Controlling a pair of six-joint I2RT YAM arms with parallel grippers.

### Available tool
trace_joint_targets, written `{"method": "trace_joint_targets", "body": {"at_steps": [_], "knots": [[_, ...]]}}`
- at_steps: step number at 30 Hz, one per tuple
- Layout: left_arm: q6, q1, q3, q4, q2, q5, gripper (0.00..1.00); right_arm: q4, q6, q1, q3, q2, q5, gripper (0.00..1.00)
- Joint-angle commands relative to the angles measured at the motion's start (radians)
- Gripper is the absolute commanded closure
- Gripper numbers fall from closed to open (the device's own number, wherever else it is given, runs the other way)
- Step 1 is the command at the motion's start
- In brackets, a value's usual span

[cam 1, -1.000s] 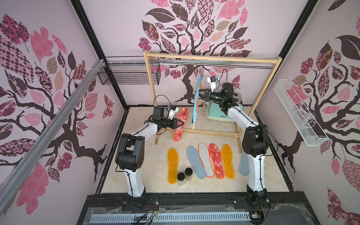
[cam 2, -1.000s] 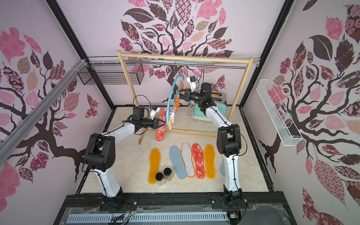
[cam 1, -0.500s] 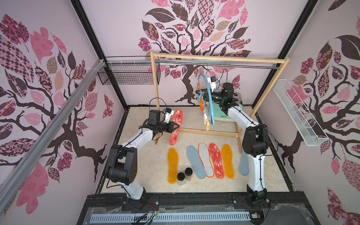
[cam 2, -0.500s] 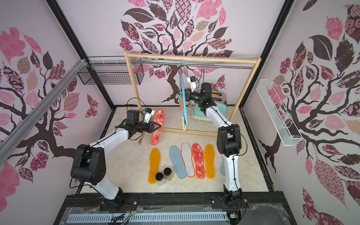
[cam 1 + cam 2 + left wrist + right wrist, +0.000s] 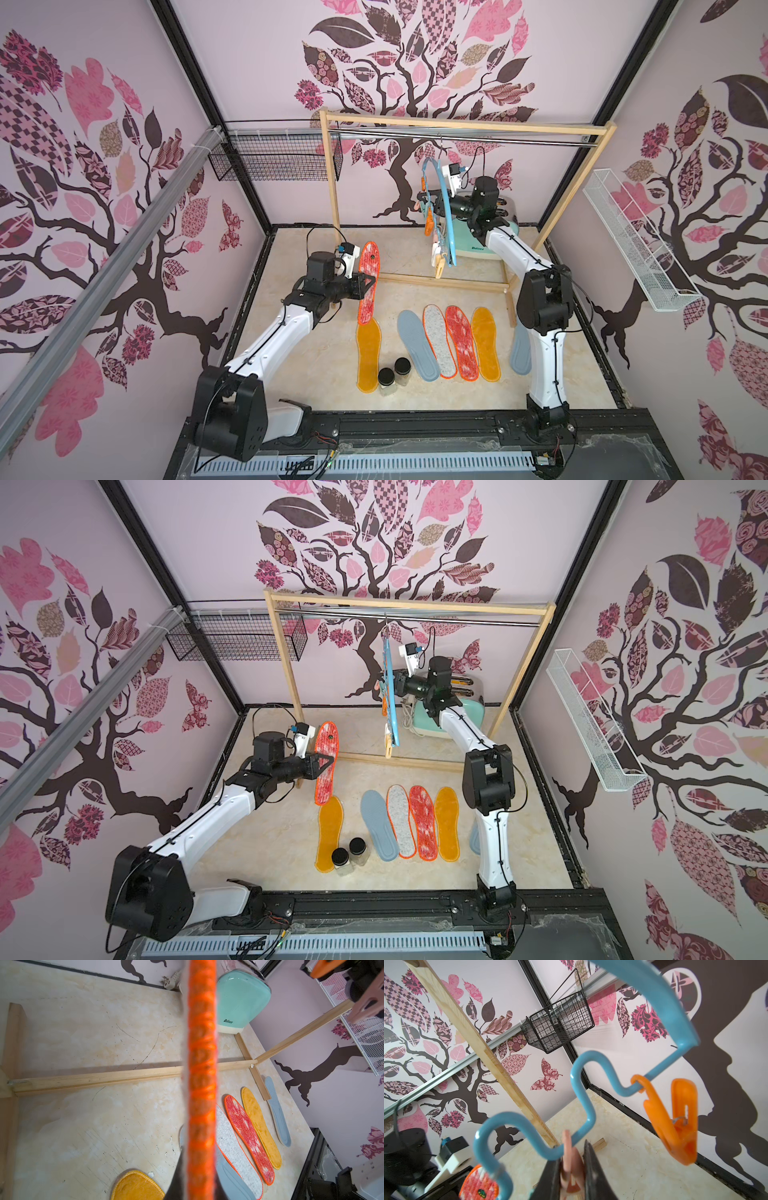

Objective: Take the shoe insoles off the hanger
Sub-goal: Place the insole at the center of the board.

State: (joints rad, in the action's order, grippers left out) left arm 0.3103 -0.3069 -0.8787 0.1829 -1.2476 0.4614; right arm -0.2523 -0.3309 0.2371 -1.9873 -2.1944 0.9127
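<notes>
Left wrist view: the orange-stitched edge of the red-white insole (image 5: 200, 1084) runs down mid-frame, pinched by your left gripper (image 5: 371, 286). In both top views that insole is held upright, left of centre and well apart from the hanger (image 5: 446, 226). Its lower tip is at the toe of a mustard insole (image 5: 368, 353); can't tell if they touch. The hanger hangs from the metal rail (image 5: 519, 140), upper centre-right. Your right gripper (image 5: 573, 1153) is clamped on a pink clothespin (image 5: 568, 1147) on the hanger's wavy bar. Five insoles lie flat on the floor (image 5: 299, 374), lower centre, and one grey-blue insole (image 5: 520, 349) is partly behind your right arm.
</notes>
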Motion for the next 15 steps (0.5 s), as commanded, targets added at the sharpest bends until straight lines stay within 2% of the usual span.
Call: {"method": "trace_joint_targets", "body": {"at_steps": [1, 5, 12, 15], "knots": [[0.035, -0.035, 0.036, 0.065, 0.074, -0.119, 1.00, 0.078, 0.004, -0.009, 0.005, -0.010, -0.026, 0.82], [0.085, -0.038, 0.060, 0.215, 0.155, -0.169, 1.00, 0.090, 0.007, -0.009, -0.004, -0.023, -0.029, 0.82], [0.173, -0.039, 0.057, 0.559, 0.322, -0.381, 1.00, 0.080, -0.001, -0.008, 0.010, -0.010, -0.027, 0.82], [0.215, -0.042, 0.086, 0.622, 0.351, -0.387, 1.00, 0.078, 0.002, -0.008, 0.018, -0.002, -0.031, 0.81]]}}
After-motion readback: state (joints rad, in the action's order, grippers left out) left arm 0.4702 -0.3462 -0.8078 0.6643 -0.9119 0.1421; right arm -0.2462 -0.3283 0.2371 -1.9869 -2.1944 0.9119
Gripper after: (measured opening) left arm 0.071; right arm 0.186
